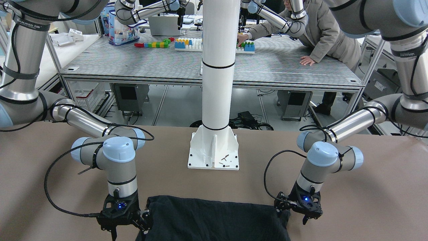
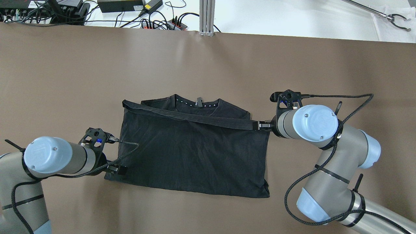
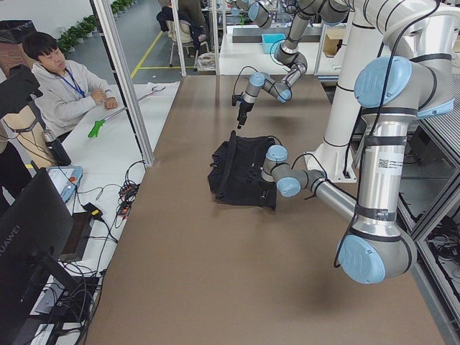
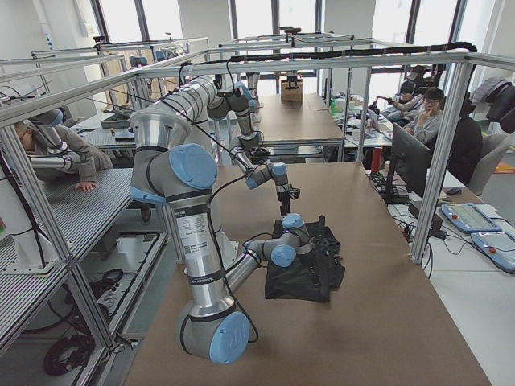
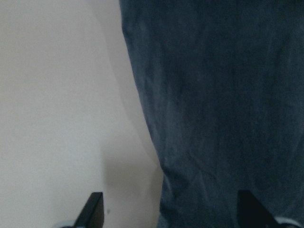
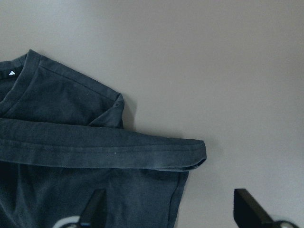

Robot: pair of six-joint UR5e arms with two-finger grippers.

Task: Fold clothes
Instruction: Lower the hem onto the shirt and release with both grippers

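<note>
A black T-shirt lies on the brown table, its lower part folded up over the body and its collar at the far side. The hem band runs across just below the collar. My left gripper is open, low at the shirt's near left corner, and its fingers straddle the cloth edge. My right gripper is open at the right end of the hem band, its fingers apart above the shirt's right edge. Neither holds cloth.
The white pillar base stands on the table behind the shirt. Cables and power strips lie beyond the far table edge. Operators sit and stand beside the table ends. Bare brown table surrounds the shirt.
</note>
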